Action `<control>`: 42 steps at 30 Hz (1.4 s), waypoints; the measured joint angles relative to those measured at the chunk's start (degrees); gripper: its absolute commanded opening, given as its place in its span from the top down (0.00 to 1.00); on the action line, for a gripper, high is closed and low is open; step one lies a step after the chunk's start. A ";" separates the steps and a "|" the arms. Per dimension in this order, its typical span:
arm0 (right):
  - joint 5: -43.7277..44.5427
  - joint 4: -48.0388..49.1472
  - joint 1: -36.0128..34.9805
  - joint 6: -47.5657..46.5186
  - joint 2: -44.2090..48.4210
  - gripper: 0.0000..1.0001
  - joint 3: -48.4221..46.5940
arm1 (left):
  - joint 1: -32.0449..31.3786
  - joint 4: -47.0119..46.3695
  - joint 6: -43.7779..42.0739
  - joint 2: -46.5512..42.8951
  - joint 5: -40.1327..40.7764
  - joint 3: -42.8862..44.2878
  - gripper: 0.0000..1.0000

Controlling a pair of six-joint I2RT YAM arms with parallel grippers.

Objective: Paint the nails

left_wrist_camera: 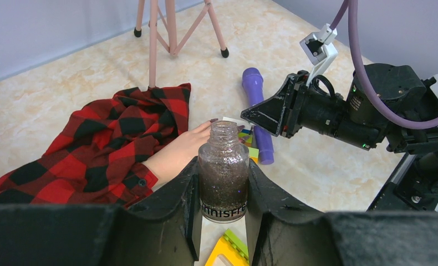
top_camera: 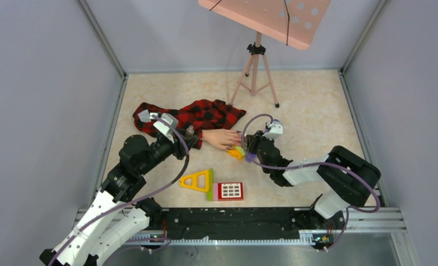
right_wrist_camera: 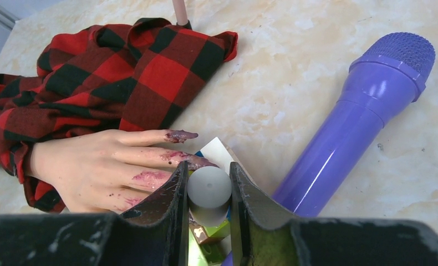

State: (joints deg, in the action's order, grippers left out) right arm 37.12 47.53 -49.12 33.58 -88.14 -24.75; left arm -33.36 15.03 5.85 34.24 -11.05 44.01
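A flesh-coloured mannequin hand (right_wrist_camera: 89,166) in a red-and-black plaid sleeve (top_camera: 197,116) lies on the table, its fingers smeared with purple polish. Purplish nails show at several fingertips. My left gripper (left_wrist_camera: 222,188) is shut on an open glass bottle of dark glitter polish (left_wrist_camera: 223,169), held upright just near the wrist. My right gripper (right_wrist_camera: 208,191) is shut on a grey round brush cap (right_wrist_camera: 209,187), right over the fingertips. The brush below the cap is hidden.
A purple toy microphone (right_wrist_camera: 350,127) lies right of the hand. Coloured toy tiles (top_camera: 217,188) lie near the front. A pink tripod stand (top_camera: 255,66) stands at the back. Grey walls close in both sides.
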 measured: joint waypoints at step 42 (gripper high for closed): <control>-2.19 2.40 -0.02 0.07 -3.43 1.00 -1.14 | 0.00 0.02 0.00 0.00 0.00 0.00 1.00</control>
State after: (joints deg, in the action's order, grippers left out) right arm 34.94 49.93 -49.15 33.65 -91.57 -25.89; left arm -33.36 15.05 5.85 34.24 -11.05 44.01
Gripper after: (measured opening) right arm 0.233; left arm 0.338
